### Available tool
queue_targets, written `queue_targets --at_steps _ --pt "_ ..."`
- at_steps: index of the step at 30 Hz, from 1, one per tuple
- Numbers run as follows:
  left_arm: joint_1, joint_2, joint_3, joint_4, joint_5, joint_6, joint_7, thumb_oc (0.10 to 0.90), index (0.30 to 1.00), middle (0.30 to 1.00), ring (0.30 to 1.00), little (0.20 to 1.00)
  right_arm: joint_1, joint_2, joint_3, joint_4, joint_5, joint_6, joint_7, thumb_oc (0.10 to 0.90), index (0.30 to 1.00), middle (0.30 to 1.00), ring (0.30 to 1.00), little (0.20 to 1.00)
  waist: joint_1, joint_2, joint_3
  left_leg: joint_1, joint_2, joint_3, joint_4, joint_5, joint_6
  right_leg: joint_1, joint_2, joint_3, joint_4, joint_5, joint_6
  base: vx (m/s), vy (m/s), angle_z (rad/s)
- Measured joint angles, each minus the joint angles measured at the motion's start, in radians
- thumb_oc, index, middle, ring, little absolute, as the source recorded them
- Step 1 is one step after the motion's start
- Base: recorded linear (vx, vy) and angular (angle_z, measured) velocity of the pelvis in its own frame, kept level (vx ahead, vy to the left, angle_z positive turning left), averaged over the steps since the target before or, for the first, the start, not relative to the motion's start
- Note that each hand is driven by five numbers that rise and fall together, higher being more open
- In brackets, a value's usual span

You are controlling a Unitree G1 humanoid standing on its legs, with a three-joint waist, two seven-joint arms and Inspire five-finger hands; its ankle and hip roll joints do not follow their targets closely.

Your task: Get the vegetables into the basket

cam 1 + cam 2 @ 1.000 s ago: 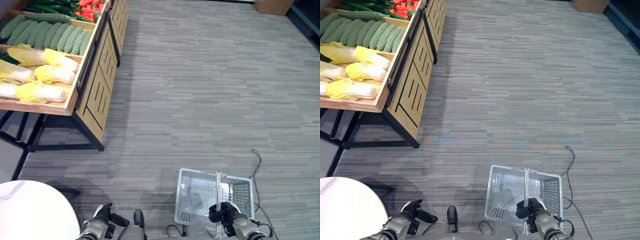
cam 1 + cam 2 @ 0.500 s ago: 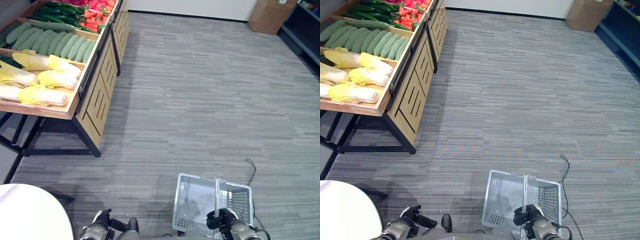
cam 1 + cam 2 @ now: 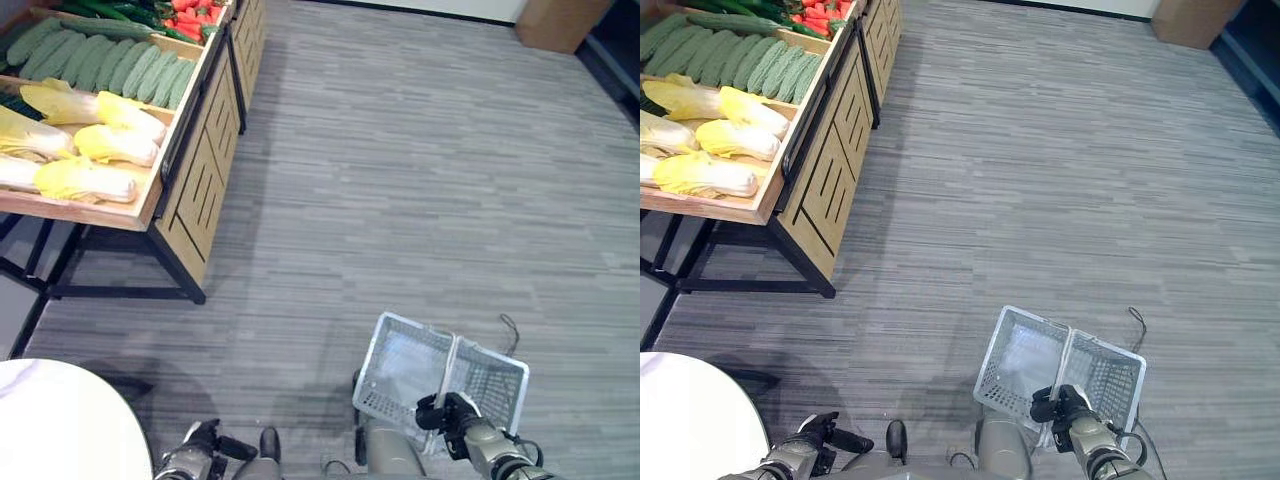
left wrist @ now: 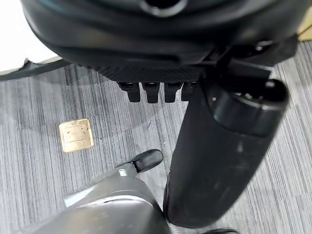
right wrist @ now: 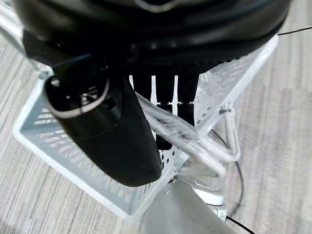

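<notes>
A white plastic mesh basket [image 3: 405, 360] hangs low over the floor, nothing inside it. My right hand [image 3: 455, 412] is shut on its clear handle [image 5: 195, 139], fingers curled round the bar in the right wrist view. The vegetables lie on a wooden stand [image 3: 195, 165] at the upper left, well away from the basket: yellow-white cabbages [image 3: 85, 180] nearest, green gourds [image 3: 110, 65] behind them, red and dark green vegetables [image 3: 190, 8] furthest back. My left hand [image 3: 200, 448] hangs low at the lower left with its fingers [image 4: 156, 90] spread, holding nothing.
The stand rests on a black metal frame [image 3: 120, 292] with slatted wooden sides. A round white table [image 3: 60, 420] sits at the lower left. A cardboard box [image 3: 560, 12] stands at the far upper right. Grey striped carpet [image 3: 400, 180] stretches between the stand and the basket.
The whole view has shifted, so the camera moved. The basket now hangs turned more askew, still in my right hand. My left hand stays low and idle.
</notes>
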Motion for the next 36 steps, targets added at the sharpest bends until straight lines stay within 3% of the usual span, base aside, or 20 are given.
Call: queue_targets --at_steps 2,3,4,9,13,15,16,19,20,21,23,24,27,29,31,32,33,34,35,36 --pt "0.008 -0.023 0.0 -0.009 0.0 0.002 -0.001 0.9 1.0 1.0 1.0 1.0 0.004 -0.02 0.003 -0.002 0.0 0.005 -0.002 0.4 0.3 0.3 0.3 0.3 -0.009 0.057 0.014 0.032 0.065 -0.023 0.001 -0.021 -0.016 0.036 0.056 -0.022 0.026 0.038 -0.012 0.23 -0.139 0.49" --pt "0.014 -0.046 -0.002 -0.019 0.0 0.005 -0.002 0.9 1.0 1.0 1.0 1.0 0.006 -0.041 0.015 -0.004 -0.001 0.006 0.003 0.4 0.3 0.3 0.3 0.3 -0.021 0.093 0.015 0.05 0.101 -0.043 0.006 -0.017 -0.015 0.043 0.1 -0.008 0.064 0.031 -0.043 0.25 -0.183 0.41" --pt "0.019 -0.055 0.0 -0.02 0.0 0.007 -0.003 0.9 1.0 1.0 1.0 1.0 0.004 -0.051 0.019 -0.004 -0.001 0.008 0.005 0.4 0.3 0.3 0.3 0.3 -0.026 0.106 0.013 0.057 0.12 -0.047 0.013 -0.003 -0.022 0.047 0.121 -0.017 0.089 0.013 -0.096 0.24 -0.204 0.33" --pt "0.001 -0.065 0.0 -0.022 -0.002 -0.003 -0.002 0.9 1.0 1.0 1.0 1.0 0.031 -0.07 0.019 -0.011 -0.001 0.009 0.01 0.4 0.3 0.3 0.3 0.3 -0.04 0.115 0.009 0.017 0.144 -0.113 0.091 0.098 -0.116 0.092 0.125 -0.094 0.112 -0.061 -0.15 0.15 -0.182 0.41" --pt "-0.001 -0.066 0.005 -0.015 -0.004 0.008 0.0 0.9 1.0 1.0 1.0 1.0 0.026 -0.076 0.041 -0.009 -0.002 0.008 0.015 0.4 0.3 0.3 0.3 0.3 -0.033 0.129 0.004 -0.019 0.163 -0.14 0.172 0.12 -0.145 0.113 0.15 -0.107 0.104 -0.076 -0.182 0.14 -0.202 0.1" --pt "-0.003 -0.066 0.01 -0.013 -0.009 0.003 -0.001 0.9 1.0 1.0 1.0 1.0 0.037 -0.072 0.045 -0.01 -0.003 0.008 0.021 0.4 0.3 0.3 0.3 0.3 -0.032 0.128 0.005 -0.056 0.162 -0.171 0.281 0.132 -0.172 0.158 0.159 -0.107 0.078 -0.078 -0.186 0.12 -0.231 0.16" --pt "-0.008 -0.067 0.01 -0.017 -0.012 0.0 0.0 0.9 1.0 1.0 1.0 1.0 0.041 -0.071 0.045 -0.012 -0.003 0.009 0.023 0.4 0.3 0.3 0.3 0.3 -0.031 0.123 0.004 -0.098 0.153 -0.186 0.358 0.145 -0.192 0.164 0.16 -0.107 0.082 -0.087 -0.2 0.14 -0.215 0.17" --pt "-0.018 -0.068 0.025 -0.029 -0.041 -0.006 0.0 0.9 1.0 1.0 1.0 1.0 0.044 -0.076 0.082 0.001 -0.003 0.009 0.025 0.4 0.3 0.3 0.3 0.3 -0.01 0.103 0.014 -0.19 0.14 -0.183 0.571 0.171 -0.196 0.196 0.159 -0.095 0.084 -0.11 -0.262 0.2 -0.122 -0.06" --pt "-0.027 -0.067 0.024 -0.031 -0.041 -0.008 -0.001 0.9 1.0 1.0 1.0 1.0 0.045 -0.075 0.082 0.015 -0.002 0.009 0.024 0.4 0.3 0.3 0.3 0.3 -0.006 0.093 0.018 -0.206 0.126 -0.154 0.586 0.122 -0.193 0.221 0.152 -0.085 0.067 -0.114 -0.261 0.27 -0.013 0.06" --pt "-0.038 -0.067 0.019 -0.036 -0.042 -0.011 0.0 0.9 1.0 1.0 1.0 1.0 0.045 -0.074 0.072 0.045 -0.002 0.011 0.018 0.4 0.3 0.3 0.3 0.3 0.004 0.067 0.02 -0.248 0.088 -0.058 0.398 0.072 -0.157 0.26 0.137 -0.088 0.012 -0.119 -0.237 0.42 0.073 0.13" --pt "-0.044 -0.064 0.027 -0.052 -0.063 -0.015 -0.003 0.9 1.0 1.0 1.0 1.0 0.045 -0.066 0.038 0.078 0.003 0.022 0.017 0.4 0.3 0.3 0.3 0.3 0.029 0.07 0.019 -0.305 0.07 -0.016 0.117 0.129 -0.113 0.292 0.166 -0.081 -0.025 -0.133 -0.206 0.61 0.175 -0.04" --pt "-0.044 -0.064 0.026 -0.056 -0.062 -0.016 -0.004 0.9 1.0 1.0 1.0 1.0 0.044 -0.062 0.038 0.083 0.004 0.023 0.015 0.4 0.3 0.3 0.3 0.3 0.037 0.075 0.016 -0.308 0.071 -0.019 -0.012 0.16 -0.116 0.301 0.177 -0.081 -0.023 -0.15 -0.187 0.51 0.165 -0.12" --pt "-0.048 -0.074 0.05 -0.092 -0.089 -0.035 -0.005 0.9 1.0 1.0 1.0 1.0 0.045 -0.058 0.043 0.113 0.022 0.031 0.016 0.4 0.3 0.3 0.3 0.3 0.11 0.077 0.021 -0.393 0.098 -0.051 -0.009 0.231 -0.121 0.35 0.212 0.003 -0.02 -0.173 -0.192 0.35 0.16 -0.77" --pt "-0.048 -0.074 0.048 -0.092 -0.078 -0.035 -0.004 0.9 1.0 1.0 1.0 1.0 0.034 -0.061 0.051 0.118 0.021 0.028 0.015 0.4 0.3 0.3 0.3 0.3 0.112 0.077 0.016 -0.384 0.086 -0.013 -0.005 0.246 -0.099 0.392 0.211 0.058 -0.019 -0.198 -0.193 0.31 0.212 -1.0" --pt "-0.043 -0.08 0.049 -0.074 -0.078 -0.033 -0.004 0.9 1.0 1.0 1.0 1.0 0.033 -0.058 0.075 0.116 0.02 0.027 0.014 0.4 0.3 0.3 0.3 0.3 0.119 0.066 0.005 -0.359 0.05 -0.015 0.007 0.273 -0.056 0.429 0.183 0.098 -0.019 -0.213 -0.187 0.27 0.252 -1.12" --pt "-0.049 -0.088 0.048 -0.064 -0.078 -0.031 -0.005 0.9 1.0 1.0 1.0 1.0 0.037 -0.067 0.086 0.116 0.02 0.028 0.015 0.4 0.3 0.3 0.3 0.3 0.116 0.077 -0.01 -0.351 0.009 -0.01 0.036 0.288 -0.016 0.455 0.155 0.094 -0.018 -0.226 -0.17 0.26 0.308 -0.94" --pt "-0.044 -0.097 0.049 -0.056 -0.078 -0.029 -0.003 0.9 1.0 1.0 1.0 1.0 0.05 -0.078 0.084 0.115 0.02 0.029 0.017 0.4 0.3 0.3 0.3 0.3 0.11 0.088 -0.017 -0.328 0.009 -0.007 0.035 0.301 0.017 0.472 0.157 0.1 -0.008 -0.238 -0.152 0.19 0.261 -0.55" --pt "-0.046 -0.082 0.045 -0.056 -0.08 -0.027 -0.001 0.9 1.0 1.0 1.0 1.0 0.055 -0.05 0.072 0.107 0.022 0.032 0.003 0.4 0.3 0.3 0.3 0.3 0.098 0.056 -0.013 -0.3 -0.024 0.014 0.014 0.32 0.051 0.455 0.12 0.099 0.047 -0.256 -0.133 0.17 0.216 -0.54" --pt "-0.039 -0.062 0.027 -0.053 -0.08 -0.028 -0.001 0.9 1.0 1.0 1.0 1.0 0.049 -0.035 0.046 0.078 0.026 0.031 0.007 0.4 0.3 0.3 0.3 0.3 0.108 0.055 -0.018 -0.283 -0.018 0.045 0.007 0.279 0.072 0.37 0.102 0.107 0.189 -0.283 -0.09 0.23 0.242 -0.54" --pt "-0.038 -0.057 0.026 -0.044 -0.081 -0.028 -0.001 0.9 1.0 1.0 1.0 1.0 0.048 -0.028 0.041 0.064 0.03 0.03 0.009 0.4 0.3 0.3 0.3 0.3 0.109 0.049 -0.022 -0.277 -0.026 0.053 0.007 0.265 0.082 0.35 0.085 0.101 0.221 -0.29 -0.078 0.19 0.191 -0.69"
